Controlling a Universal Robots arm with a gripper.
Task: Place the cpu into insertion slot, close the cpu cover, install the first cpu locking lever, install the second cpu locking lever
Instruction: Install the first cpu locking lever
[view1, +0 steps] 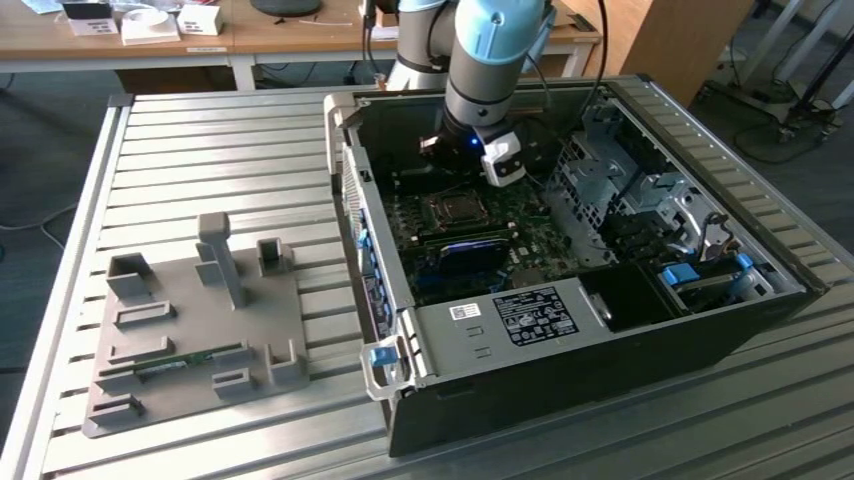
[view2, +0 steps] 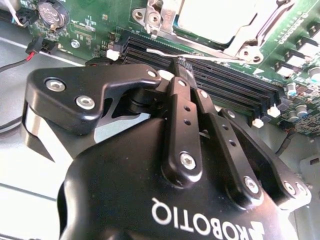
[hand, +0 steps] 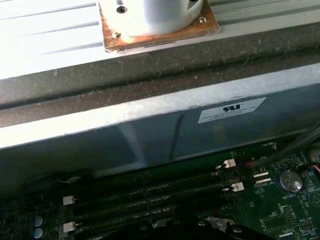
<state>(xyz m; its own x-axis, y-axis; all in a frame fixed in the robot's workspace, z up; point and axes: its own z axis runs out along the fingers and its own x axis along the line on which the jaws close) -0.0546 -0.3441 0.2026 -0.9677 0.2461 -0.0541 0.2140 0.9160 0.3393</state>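
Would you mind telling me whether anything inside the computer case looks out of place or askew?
Only one thing: in the second wrist view a thin locking lever juts out over the memory slots beside the cpu cover, apparently unlatched, at the tip of the shut gripper. Nothing looks damaged.

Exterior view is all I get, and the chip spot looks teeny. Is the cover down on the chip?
Observer: Yes, in the second wrist view the cpu cover frames the silvery cpu.
Operator: Where's the gripper?
Observer: The gripper, shut, has its tip beside a thin silver lever along the memory slots.
Operator: Anything behind?
Observer: The first wrist view shows a white label on the case wall.
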